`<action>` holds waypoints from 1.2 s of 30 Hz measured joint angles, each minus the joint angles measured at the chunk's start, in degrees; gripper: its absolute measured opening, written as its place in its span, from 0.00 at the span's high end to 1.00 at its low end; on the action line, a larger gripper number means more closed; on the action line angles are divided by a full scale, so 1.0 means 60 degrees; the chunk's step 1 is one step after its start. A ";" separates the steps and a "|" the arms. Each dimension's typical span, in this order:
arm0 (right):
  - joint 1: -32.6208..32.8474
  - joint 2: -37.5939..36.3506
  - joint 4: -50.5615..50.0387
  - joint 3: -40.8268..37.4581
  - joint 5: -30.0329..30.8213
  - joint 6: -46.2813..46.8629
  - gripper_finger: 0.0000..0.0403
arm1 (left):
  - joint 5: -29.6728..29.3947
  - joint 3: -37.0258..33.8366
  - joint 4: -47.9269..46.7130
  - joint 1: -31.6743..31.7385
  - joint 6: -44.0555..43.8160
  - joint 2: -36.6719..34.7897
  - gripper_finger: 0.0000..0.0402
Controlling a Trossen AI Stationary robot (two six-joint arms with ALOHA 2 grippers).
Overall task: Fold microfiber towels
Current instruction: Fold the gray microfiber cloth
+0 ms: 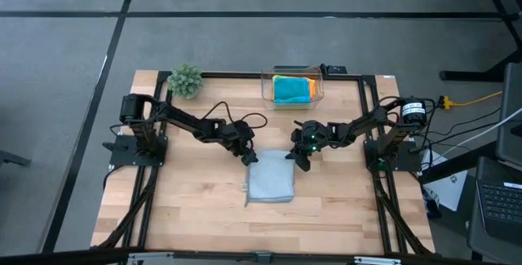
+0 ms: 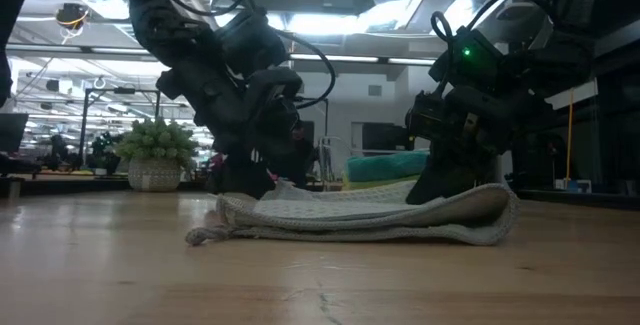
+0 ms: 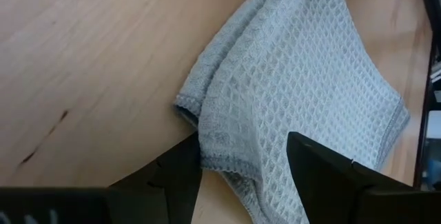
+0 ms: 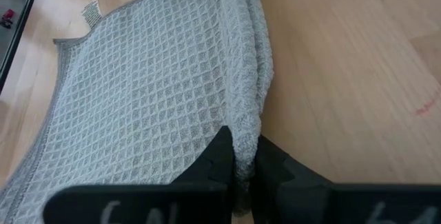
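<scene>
A light grey waffle-weave towel (image 1: 270,182) lies folded in the middle of the wooden table, its folded edge along the right side. My left gripper (image 3: 244,165) is open at the towel's far left corner (image 3: 207,141), one finger on either side of it, slanting down. My right gripper (image 4: 241,156) is at the towel's far right corner and is shut on the folded edge. In the low view the left gripper (image 2: 262,180) and right gripper (image 2: 440,180) both stand at the towel's (image 2: 370,215) far side. My right gripper pinches the towel's folded right edge (image 4: 244,117) between its two fingers, near the far right corner, so it has more than one layer. The fingers slant down from the far right. The towel lies flat on the table. Whether my left gripper touches the towel, I cannot tell.
A clear plastic box (image 1: 292,88) with turquoise, orange and green cloths stands at the table's far edge. A small green plant (image 1: 185,80) is at the far left. Bare wood lies near and to both sides of the towel.
</scene>
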 joint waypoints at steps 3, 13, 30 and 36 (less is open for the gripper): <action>0.0000 0.0000 0.0000 0.0000 -0.0004 0.0000 0.94 | 0.0165 -0.0004 -0.0004 0.0012 0.0002 0.0000 0.49; 0.0000 0.0000 0.0000 0.0000 -0.0007 -0.0013 0.94 | 0.0126 -0.0015 -0.0011 -0.0098 0.0202 0.0007 0.49; 0.0004 0.0004 0.0000 0.0000 -0.0007 -0.0018 0.94 | -0.1270 -0.0025 -0.0024 -0.0466 -0.0162 0.0007 0.49; 0.0004 0.0004 0.0000 0.0000 -0.0007 -0.0022 0.94 | -0.1590 -0.0039 -0.0058 -0.0463 -0.0024 0.0011 0.61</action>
